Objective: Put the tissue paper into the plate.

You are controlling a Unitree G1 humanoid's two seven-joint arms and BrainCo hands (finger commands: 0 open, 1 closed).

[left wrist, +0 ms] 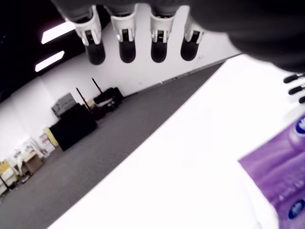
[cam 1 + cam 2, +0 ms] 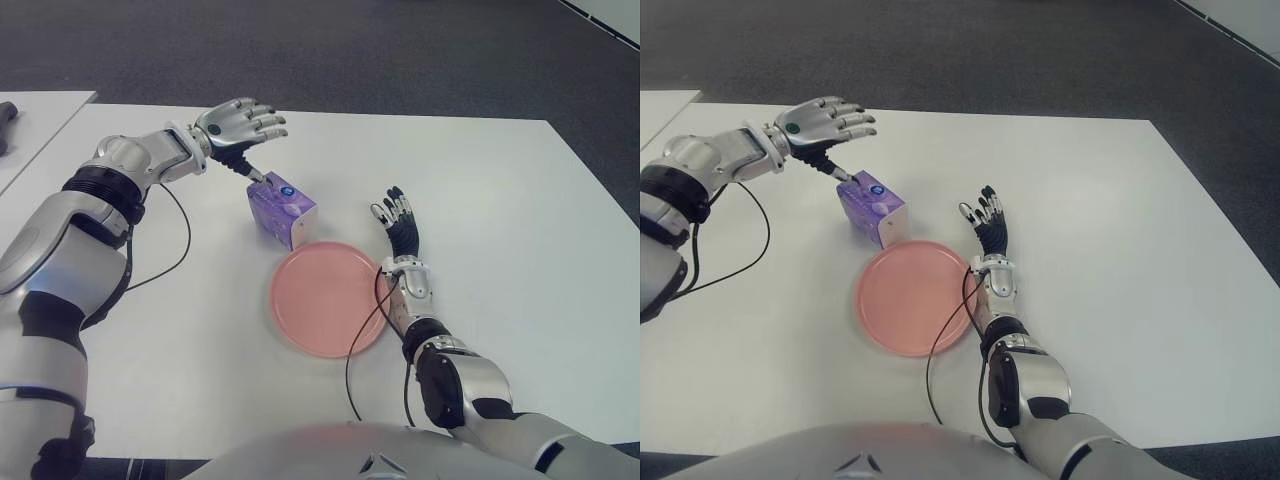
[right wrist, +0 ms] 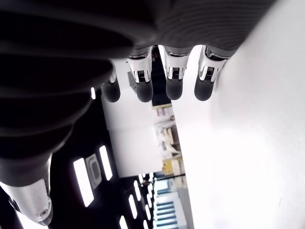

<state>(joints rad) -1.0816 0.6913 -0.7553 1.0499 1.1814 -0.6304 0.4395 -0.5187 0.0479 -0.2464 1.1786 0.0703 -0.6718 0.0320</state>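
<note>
A purple tissue pack [image 2: 281,208] stands on the white table [image 2: 500,200], just behind the far left rim of the pink plate [image 2: 328,298]. My left hand [image 2: 248,135] hovers over the pack's far end with its fingers spread. Its thumb points down and reaches the pack's top corner, and nothing is grasped. In the left wrist view the pack [image 1: 281,176] shows below the straight fingers [image 1: 126,45]. My right hand [image 2: 398,225] shows just right of the plate, its fingers [image 3: 174,81] straight and holding nothing.
A black cable [image 2: 365,330] from my right wrist runs over the plate's right rim. Another cable [image 2: 180,235] hangs from my left arm. A second table [image 2: 40,110] with a dark object [image 2: 6,113] stands at the far left. Dark carpet lies beyond the back edge.
</note>
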